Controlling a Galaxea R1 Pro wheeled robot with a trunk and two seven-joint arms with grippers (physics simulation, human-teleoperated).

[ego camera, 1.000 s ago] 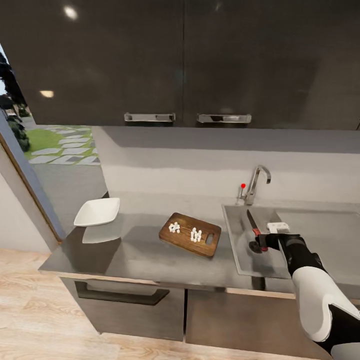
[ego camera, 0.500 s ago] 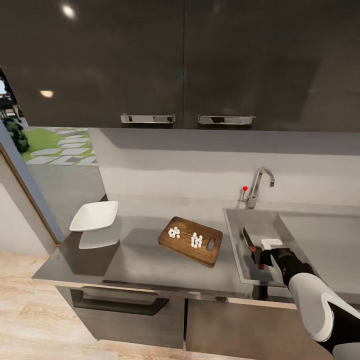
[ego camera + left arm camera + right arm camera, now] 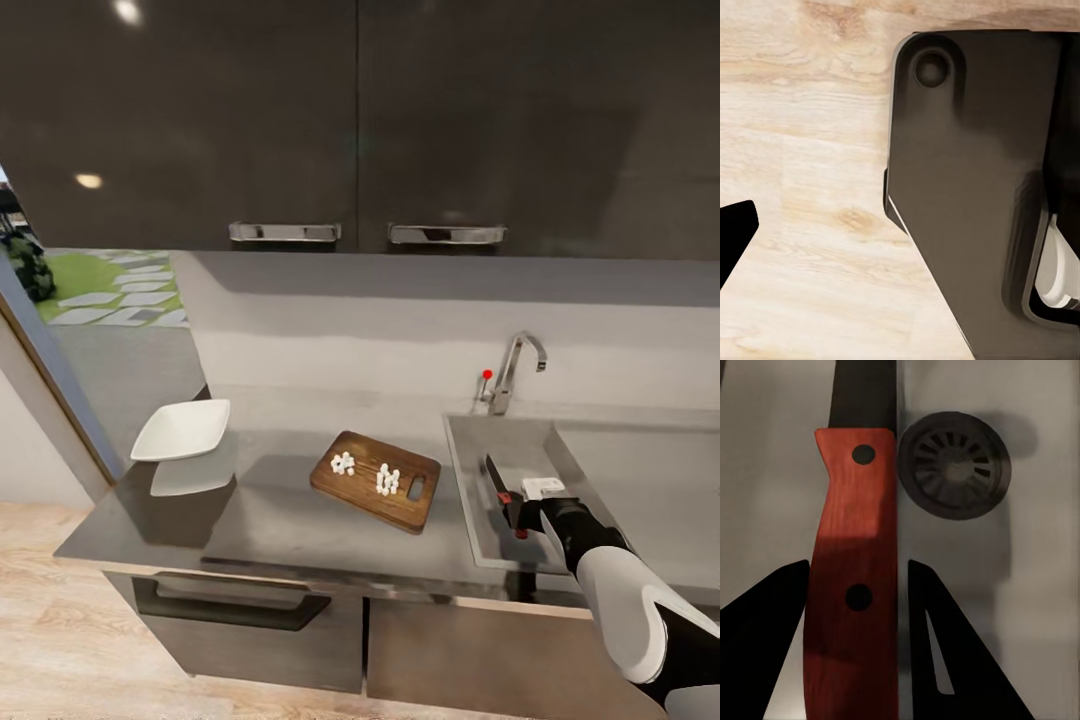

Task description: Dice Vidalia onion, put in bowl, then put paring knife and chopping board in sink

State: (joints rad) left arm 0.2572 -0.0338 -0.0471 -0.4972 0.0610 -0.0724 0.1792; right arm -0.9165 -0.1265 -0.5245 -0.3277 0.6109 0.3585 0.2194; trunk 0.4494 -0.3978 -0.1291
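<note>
The right gripper (image 3: 518, 513) hangs over the sink (image 3: 470, 470), its fingers (image 3: 765, 637) closed on the red handle of the paring knife (image 3: 499, 485). The knife's dark pointed blade angles away toward the back of the basin. In the right wrist view the flat handle, with two dark rivets, sits between the two black fingers, and the round slotted drain (image 3: 954, 463) lies just beside it on the matte grey sink floor.

Left of the sink, the chopping board (image 3: 375, 479) lies flat on the grey, slightly reflective bench (image 3: 270, 510). It is dark brown wood with rounded corners and an oval handle hole at the end nearer the sink. Two small clusters of white diced onion (image 3: 388, 481) rest on it. Well apart, near the bench's left end, sits the glossy white squarish bowl (image 3: 180, 430). A chrome tap (image 3: 512, 370) with a red dot stands behind the basin, and dark wall cabinets (image 3: 360, 120) with metal handles hang above.

The left wrist view shows pale wooden floor (image 3: 810, 150) and a dark part of the robot's body (image 3: 975, 187); whether the left fingers are open or closed cannot be told.
</note>
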